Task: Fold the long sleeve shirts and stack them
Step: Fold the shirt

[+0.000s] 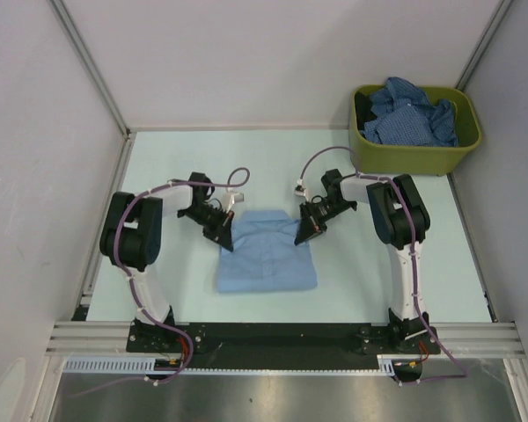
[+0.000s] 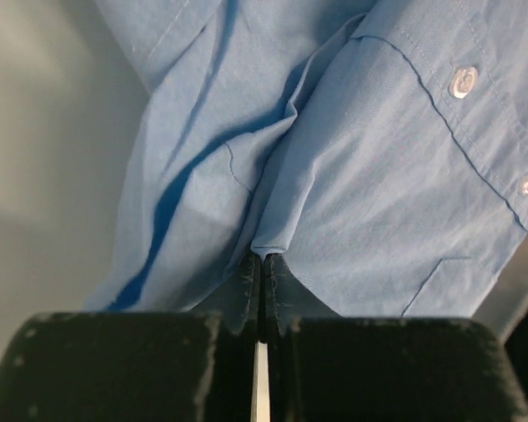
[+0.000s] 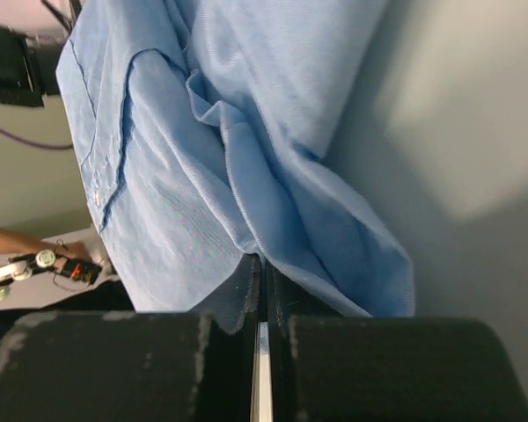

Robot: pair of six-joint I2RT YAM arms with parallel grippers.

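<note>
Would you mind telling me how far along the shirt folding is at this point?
Done: the light blue shirt lies partly folded into a rectangle. In hand: left gripper and right gripper each pinch a side. Left: the darker shirts lie crumpled in the green bin.

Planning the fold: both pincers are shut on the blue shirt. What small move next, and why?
Probably draw both together toward the near table edge, sliding the folded shirt along. The left pincer and right pincer each pinch a side of the shirt, which lies mostly flat; an even pull should keep the fold straight.
</note>
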